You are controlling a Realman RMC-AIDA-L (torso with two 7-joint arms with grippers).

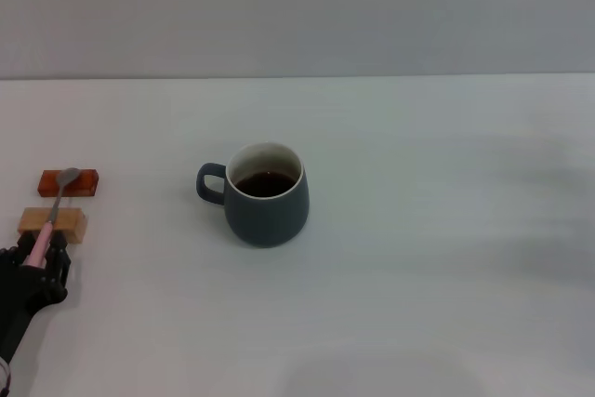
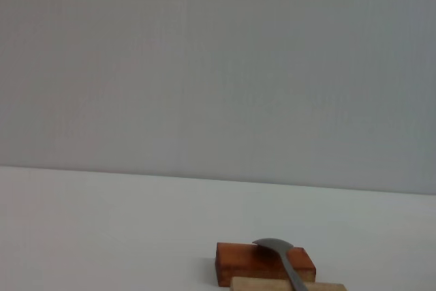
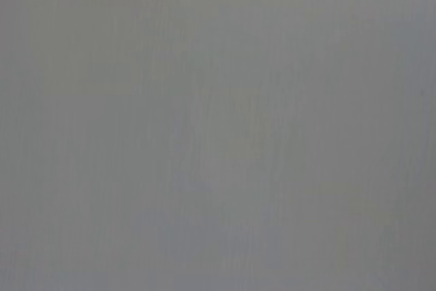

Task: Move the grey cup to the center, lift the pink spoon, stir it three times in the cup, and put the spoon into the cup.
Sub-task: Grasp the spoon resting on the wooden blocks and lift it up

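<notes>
Slate-grey cup (image 1: pixel 267 206), cream inside; pink spoon (image 1: pixel 53 211), silver bowl; reddish-brown block (image 1: pixel 68 182); tan block (image 1: pixel 52 223).

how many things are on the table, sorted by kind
cups: 1, the grey cup
spoons: 1, the pink spoon, resting across both blocks
blocks: 2, a reddish-brown block and a tan block
total: 4
The left gripper is at the spoon's handle end.

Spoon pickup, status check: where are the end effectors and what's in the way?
Left end effector at the spoon handle end, spoon resting across two blocks. Right end effector out of sight. Cup mid-table, dark liquid inside. Path to cup open.
</notes>
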